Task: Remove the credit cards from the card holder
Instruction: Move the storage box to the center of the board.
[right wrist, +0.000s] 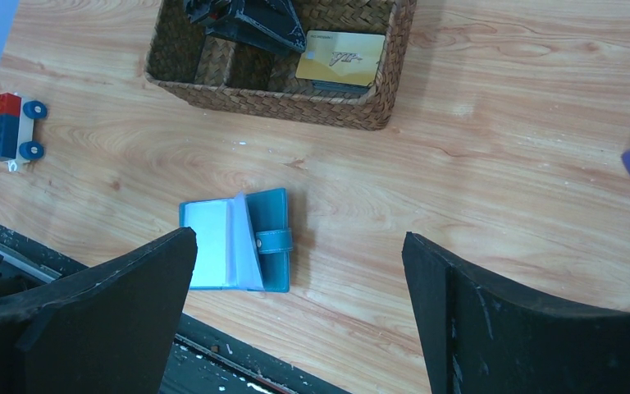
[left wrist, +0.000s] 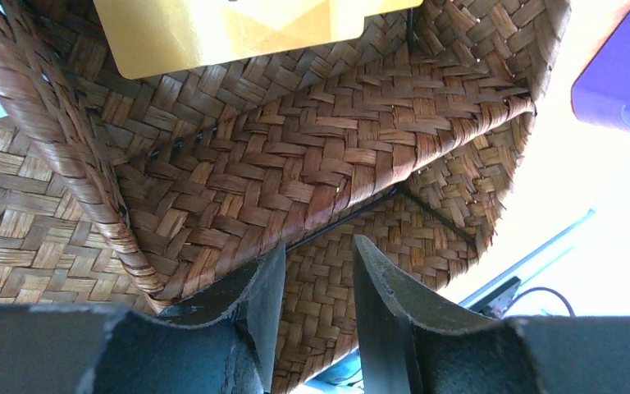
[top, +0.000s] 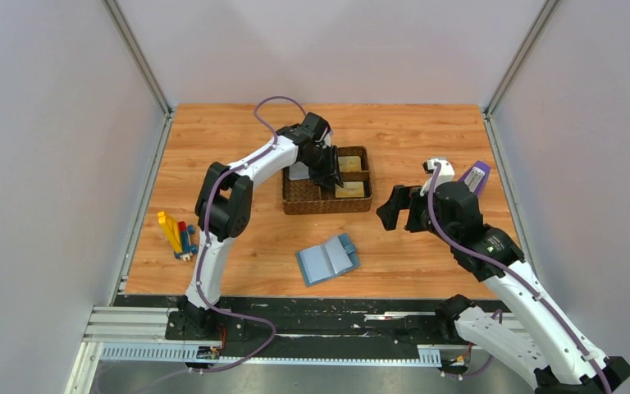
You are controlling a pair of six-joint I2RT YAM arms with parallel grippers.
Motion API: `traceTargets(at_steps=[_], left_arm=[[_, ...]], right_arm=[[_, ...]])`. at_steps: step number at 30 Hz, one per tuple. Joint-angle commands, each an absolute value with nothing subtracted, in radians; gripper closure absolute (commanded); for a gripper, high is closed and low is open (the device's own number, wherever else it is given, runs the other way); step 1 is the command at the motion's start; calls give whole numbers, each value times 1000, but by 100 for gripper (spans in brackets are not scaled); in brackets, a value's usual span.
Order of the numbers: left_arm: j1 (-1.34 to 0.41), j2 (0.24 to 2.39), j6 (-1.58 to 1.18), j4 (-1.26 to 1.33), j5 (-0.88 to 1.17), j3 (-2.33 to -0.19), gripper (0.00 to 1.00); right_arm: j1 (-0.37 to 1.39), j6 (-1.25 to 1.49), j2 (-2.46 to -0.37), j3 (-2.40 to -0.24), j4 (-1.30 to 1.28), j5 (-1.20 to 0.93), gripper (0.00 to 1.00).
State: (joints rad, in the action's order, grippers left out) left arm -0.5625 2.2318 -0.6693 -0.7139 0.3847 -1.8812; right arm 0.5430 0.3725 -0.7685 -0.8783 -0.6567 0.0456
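**While gold card (right wrist: 340, 57) lies in tray (top: 326, 203)**

Since your left gripper (left wrist: 320, 254), narrow and empty, hangs over it, the drop looks done. Card holder (top: 326, 259) lies open at the tray's 6 o'clock; right gripper (top: 399, 209) spread wide.

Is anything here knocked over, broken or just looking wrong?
Nothing looks broken or spilled. The card holder lies open and slightly askew on the table. A gold card lies flat in the woven tray, where the left gripper reaches in.
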Motion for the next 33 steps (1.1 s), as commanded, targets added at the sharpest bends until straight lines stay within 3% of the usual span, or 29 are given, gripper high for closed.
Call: traceTargets(at_steps=[1,22,33], left_arm=[[-567,2187,-684,-679,331,-1873,55],[-584,2268,-578,-758,113,-2037,55],[-583,2262,-590,-774,144,-2039,58]], right_arm=[[547,359,-746,-891,-658,63,0],[547,344,-739,-873,-666,82,0],[547,328,-772,-883,-663,96,0]])
